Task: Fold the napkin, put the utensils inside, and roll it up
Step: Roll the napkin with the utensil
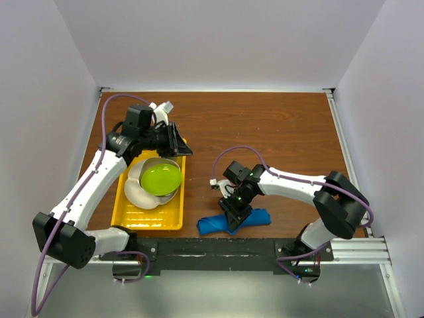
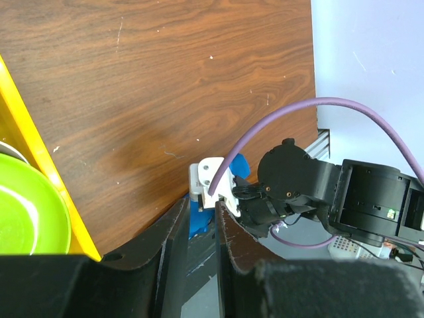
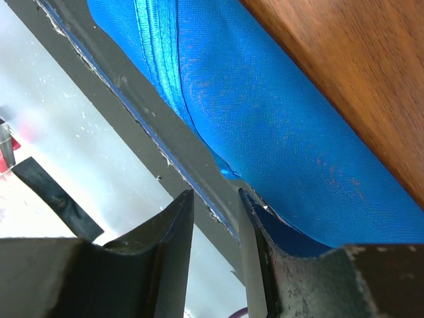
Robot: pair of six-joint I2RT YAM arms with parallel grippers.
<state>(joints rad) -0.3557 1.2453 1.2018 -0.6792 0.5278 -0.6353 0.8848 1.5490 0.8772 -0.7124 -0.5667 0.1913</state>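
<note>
your top view looks down from above and behind both arms, showing the whole table [image 1: 278, 126]. your left wrist view looks past its jaws, far across the wood, toward the right arm [image 2: 318, 192]. your right wrist view hugs the napkin [image 3: 265, 112] just beyond its jaws. all three share that napkin.

Napkin [image 3: 265, 132]: woven cloth with a fine visible weave, a faint sheen and a raised stitched hem.
Table [image 2: 165, 79] under the napkin: brown wood grain, smooth satin finish, a few pale specks and hairline scratches.
Edge strip [image 3: 132, 112] just beside the napkin: dark grey, matt, scuffed and chipped along its lip.
Right gripper [image 3: 213, 199], fingers [image 3: 165, 232] over the napkin: black, matt, plastic by the look.
Tray [image 1: 126, 218] left of the napkin: yellow plastic, glossy.
Plate [image 1: 161, 177] in the tray: lime green, smooth, shiny.
</note>
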